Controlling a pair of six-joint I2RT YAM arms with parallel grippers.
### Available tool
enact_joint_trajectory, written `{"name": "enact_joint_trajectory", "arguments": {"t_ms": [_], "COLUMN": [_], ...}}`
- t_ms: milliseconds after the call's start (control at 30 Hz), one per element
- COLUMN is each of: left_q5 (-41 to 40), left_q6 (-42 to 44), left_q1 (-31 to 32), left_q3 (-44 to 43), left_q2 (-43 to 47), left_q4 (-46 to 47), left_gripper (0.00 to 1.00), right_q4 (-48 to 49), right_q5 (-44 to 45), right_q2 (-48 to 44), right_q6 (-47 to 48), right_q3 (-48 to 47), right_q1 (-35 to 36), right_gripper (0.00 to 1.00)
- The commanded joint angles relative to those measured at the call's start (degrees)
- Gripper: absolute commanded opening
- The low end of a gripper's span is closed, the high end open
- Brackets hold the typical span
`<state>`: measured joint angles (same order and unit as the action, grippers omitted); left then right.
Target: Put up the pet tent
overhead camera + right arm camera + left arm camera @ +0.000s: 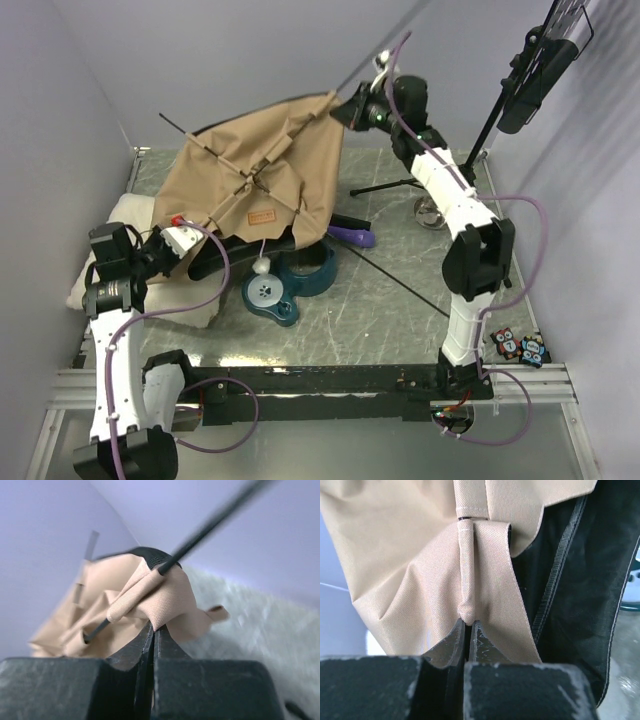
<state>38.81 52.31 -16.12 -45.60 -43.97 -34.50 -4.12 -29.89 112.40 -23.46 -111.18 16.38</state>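
Tent (255, 185) is off the bench (380, 320), slung between both tools over the back-left area. The tan canopy is tilted toward the camera.

Left tool (178, 238): jaws closed, pinching the tip of a tan sleeve at the tent's near-left corner. In the wrist view (468, 630) the sleeve end sits right at the jaw tips, with black base fabric (570, 580) hanging to the right of it.

Right tool (345, 105): jaws fully closed on tan fabric at the far-right corner, held high near the back wall. In the wrist view (152, 630) the pinch is on a fold just below where a pole (210, 527) enters its sleeve. The pole runs up and out past the corner.

Poles cross at canopy centre (245, 180), and one end sticks out at the back left (170, 120). The canopy is wrinkled, not taut. Label (262, 217) is on the near face, and the pompom (262, 267) dangles below the front edge.

Under and around the tent:
- Pillow (110, 225) sits at the left, partly under the tent's left side.
- Teal dish (268, 295) with a paw print is just below the pompom.
- Purple item (352, 236) is by the tent's right edge.
- Dark tent pole sticks out of the tent diagonally over the bench.
- Small printed blocks (520, 345) sit at the near-right edge.
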Motion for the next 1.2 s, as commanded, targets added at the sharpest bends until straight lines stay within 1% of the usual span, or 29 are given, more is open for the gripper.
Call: {"name": "enact_joint_trajectory", "arguments": {"t_ms": [0,167,300,433,500,600,667,733,767,833,900,933,1000,1033,1100,1167], "left_q5": [-4.4,-4.7,-3.1,2.7,5.9,10.2,11.7,11.6,11.8,12.3,12.9,12.8,12.4,12.2,12.8,12.7], "left_q6": [-1.8,-2.5,-2.7,-5.1,-7.9,-14.2,-17.1,-17.2,-16.7,-19.5,-25.5,-28.4,-33.5,-37.4,-41.5,-43.7], "left_q1": [-1.0,-1.0,-1.1,-1.0,-1.0,-0.3,1.5,5.4,7.6,10.3,12.0,12.8,14.4,14.9,15.2,15.3], "left_q3": [2.0,2.4,2.2,2.6,2.4,1.5,-1.0,-4.0,-4.9,-6.1,-7.1,-7.8,-9.8,-10.5,-12.6,-15.2], "left_q2": [1.9,2.8,3.1,2.5,1.3,-2.2,-5.9,-9.1,-10.3,-11.8,-13.1,-13.9,-14.9,-15.2,-15.8,-16.2], "left_q4": [3.7,5.6,6.5,10.2,13.3,20.8,22.9,22.6,22.5,25.5,29.2,30.7,33.5,35.5,37.7,36.8], "left_gripper": [0.01,0.01,0.01,0.01,0.01,0.01,0.01,0.01,0.07,0.26,0.43,0.5,0.57,0.68,0.73,0.76], "right_q4": [5.1,4.4,4.4,4.4,4.6,6.8,7.5,8.2,8.5,9.8,11.1,11.8,14.0,14.6,15.9,18.3], "right_q5": [2.3,4.4,6.6,8.9,11.0,13.4,13.8,14.5,14.8,14.9,15.8,16.1,17.3,17.8,18.5,19.3], "right_q2": [-8.6,-11.3,-12.5,-13.3,-13.8,-14.8,-14.6,-14.5,-14.6,-15.1,-15.8,-16.1,-16.7,-16.5,-16.2,-16.3], "right_q6": [-0.5,-0.1,0.4,1.1,1.9,3.4,4.7,6.1,7.4,10.0,13.0,14.9,18.6,19.9,22.9,27.7], "right_q3": [-6.5,-12.1,-17.8,-22.0,-22.9,-23.0,-24.3,-24.7,-24.6,-23.1,-21.5,-20.8,-18.8,-19.0,-19.5,-19.0], "right_q1": [0.8,1.8,1.6,1.6,1.6,1.6,1.6,1.6,1.6,1.6,1.5,1.5,1.4,1.2,1.1,1.1], "right_gripper": [0.0,0.0,0.0,0.0,0.0,0.0,0.0,0.0,0.0,0.0,0.0,0.0,0.0,0.0,0.0,0.0]}}
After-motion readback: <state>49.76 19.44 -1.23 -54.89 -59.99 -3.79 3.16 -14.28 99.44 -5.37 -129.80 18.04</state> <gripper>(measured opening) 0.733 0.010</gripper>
